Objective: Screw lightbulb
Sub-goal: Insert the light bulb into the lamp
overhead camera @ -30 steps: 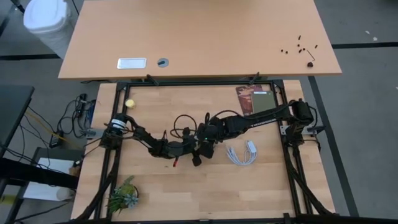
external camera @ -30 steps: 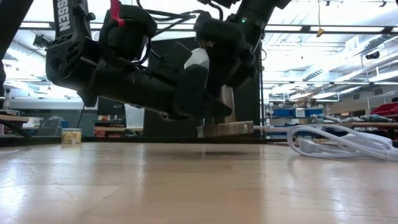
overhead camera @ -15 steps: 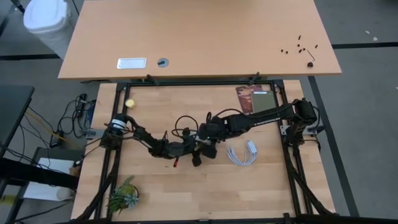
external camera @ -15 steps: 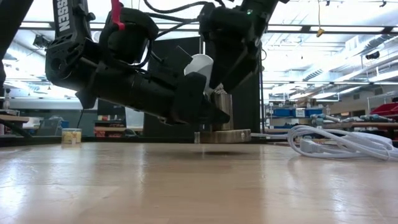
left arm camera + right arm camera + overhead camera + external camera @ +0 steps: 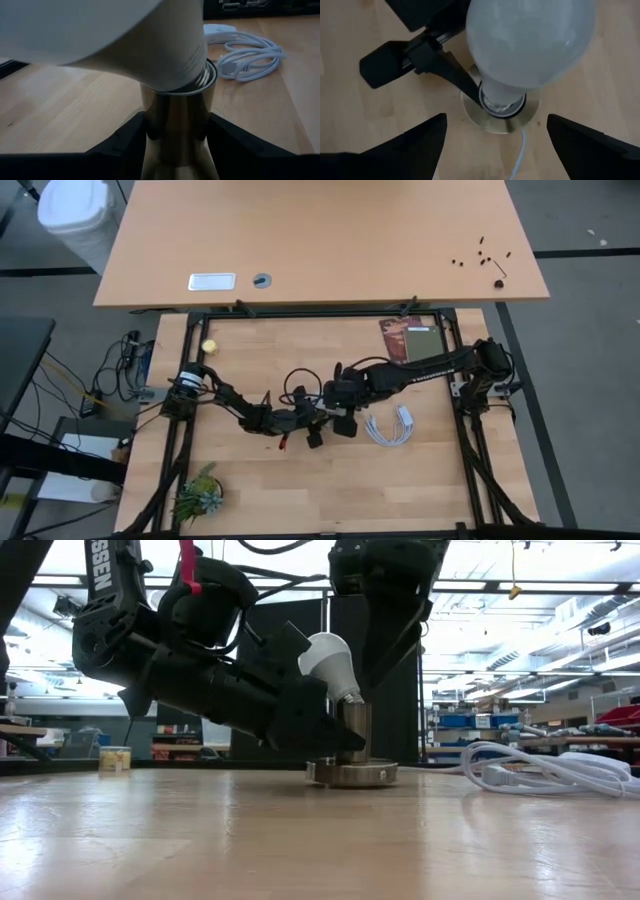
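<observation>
The lightbulb (image 5: 326, 658) sits tilted in the mouth of the brass socket (image 5: 352, 730), which stands upright on its round base on the bench (image 5: 300, 840), near the middle between my two arms. I judge the bulb light, smooth and easily cracked. The frosted dome is slippery, so I would take it around its widest part with an even, gentle squeeze, never by the thin neck where the threads begin.

My left tool (image 5: 175, 132) is clenched around the socket barrel, one dark finger on each side, keeping it from turning or tipping. My right tool (image 5: 492, 135) hangs directly above the bulb with its fingers (image 5: 405, 145) spread wide on either side, touching nothing.

From the left wrist view the screw base (image 5: 202, 80) looks only partly entered and cocked to one side, though I cannot be sure how many threads have caught. The white power cord (image 5: 545, 765) lies coiled just beside the socket.
</observation>
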Robot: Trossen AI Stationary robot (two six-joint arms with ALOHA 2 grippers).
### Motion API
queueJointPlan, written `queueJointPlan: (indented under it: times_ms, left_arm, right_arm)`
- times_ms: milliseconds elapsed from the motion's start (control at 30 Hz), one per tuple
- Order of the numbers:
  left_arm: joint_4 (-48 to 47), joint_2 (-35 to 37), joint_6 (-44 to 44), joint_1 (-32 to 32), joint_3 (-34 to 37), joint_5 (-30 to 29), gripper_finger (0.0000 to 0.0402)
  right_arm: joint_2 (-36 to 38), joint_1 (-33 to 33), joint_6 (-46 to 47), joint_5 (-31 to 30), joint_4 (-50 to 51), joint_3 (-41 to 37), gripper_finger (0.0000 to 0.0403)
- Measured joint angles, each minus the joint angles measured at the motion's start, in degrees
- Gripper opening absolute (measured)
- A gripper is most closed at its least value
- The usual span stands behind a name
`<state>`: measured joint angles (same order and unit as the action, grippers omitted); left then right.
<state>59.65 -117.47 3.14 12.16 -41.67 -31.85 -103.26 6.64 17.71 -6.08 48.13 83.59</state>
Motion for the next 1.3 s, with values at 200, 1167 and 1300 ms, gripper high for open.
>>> queueJointPlan:
  times_ms: [200,1167,1300]
  left_arm:
    - [-1.18,0.0,-0.04,0.0,0.0,0.0,0.0188]
    - [-9.18,3.44,-0.07,0.6,0.02,3.3,0.0273]
    - [-16.11,7.96,0.41,0.74,0.02,6.53,0.0274]
  right_arm:
    - [0.0,0.91,0.04,-3.33,-0.07,0.0,0.0352]
    - [2.67,-1.85,0.69,-6.39,-1.87,-2.71,0.0352]
    - [2.69,-2.89,0.46,-6.37,-1.75,-2.71,0.0352]
